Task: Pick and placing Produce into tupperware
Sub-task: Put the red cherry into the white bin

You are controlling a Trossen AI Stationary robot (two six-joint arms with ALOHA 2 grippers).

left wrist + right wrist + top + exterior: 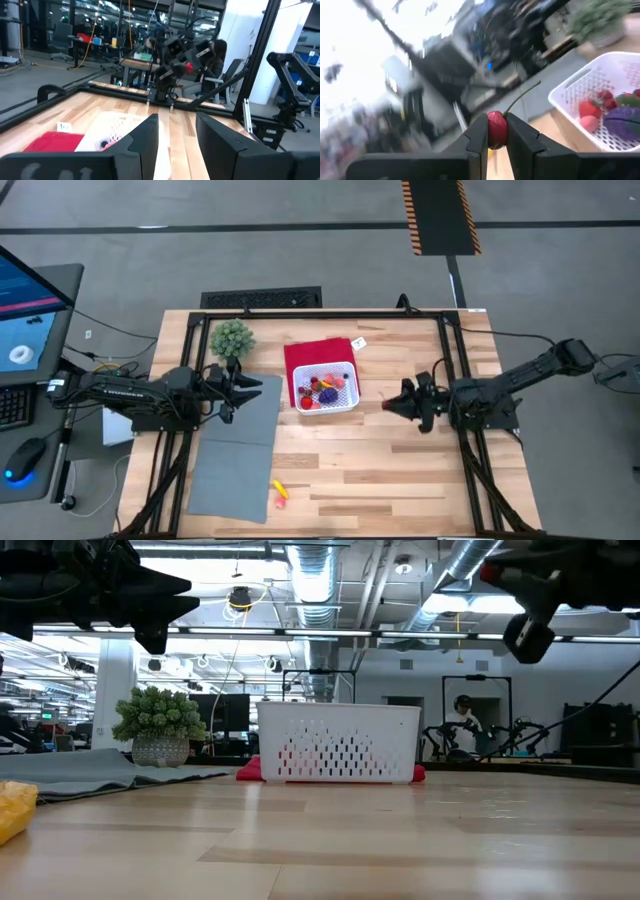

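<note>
One small red fruit with a thin green stem, a cherry (496, 129) by the look of it, sits pinched between the fingers of the right gripper (397, 404), which hangs above the worktop (400, 470) right of centre in the high view, just beside the tupperware (325, 389); holding it by the round body leaves the stem free and suggests a carry toward the basket. That white latticed tupperware stands near the frame's middle on a red cloth (312, 352), already holding several red and pink pieces and a purple one. Two stray pieces, yellow and red (280, 492), lie low in the frame at the edge of a grey mat (236, 455). At centre left the left gripper (247, 387) waits above the mat, fingers parted and holding nothing, below a green plant (231, 339)
</note>
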